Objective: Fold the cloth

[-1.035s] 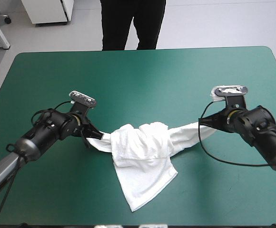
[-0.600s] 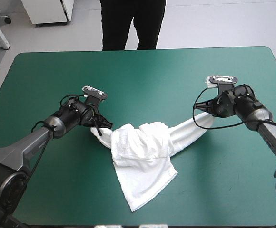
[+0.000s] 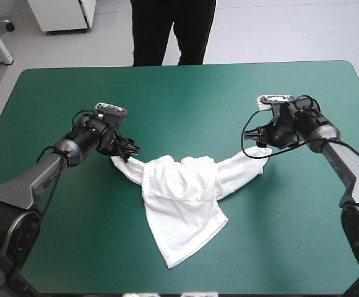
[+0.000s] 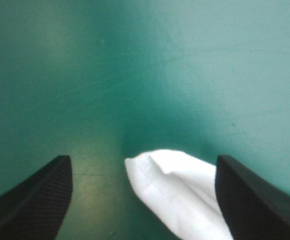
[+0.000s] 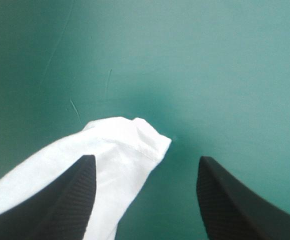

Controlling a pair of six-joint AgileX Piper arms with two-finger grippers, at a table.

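Note:
The white T-shirt point(image 3: 182, 204) lies crumpled at the middle of the table, a tail reaching toward the near edge and one stretched end running out to each side. My left gripper point(image 3: 127, 151) stands open over the left end. In its wrist view that end point(image 4: 180, 190) lies loose on the cover between the black fingers point(image 4: 40, 200), nearer one of them, and the left gripper point(image 4: 144, 159) holds nothing. My right gripper point(image 3: 260, 145) is open at the right end. In the right wrist view the hemmed tip point(image 5: 110, 145) rests between its spread fingers, free of the right gripper point(image 5: 145, 158).
The teal-green cover point(image 3: 185, 99) surrounds the shirt on every side. The far edge point(image 3: 185, 64) lies well beyond both grippers, and the side edges are a good way off.
Both grippers were shut on the shirt's ends earlier; now both stand open and the ends lie on the cover. Both wrists have moved toward the far edge and turned downward.

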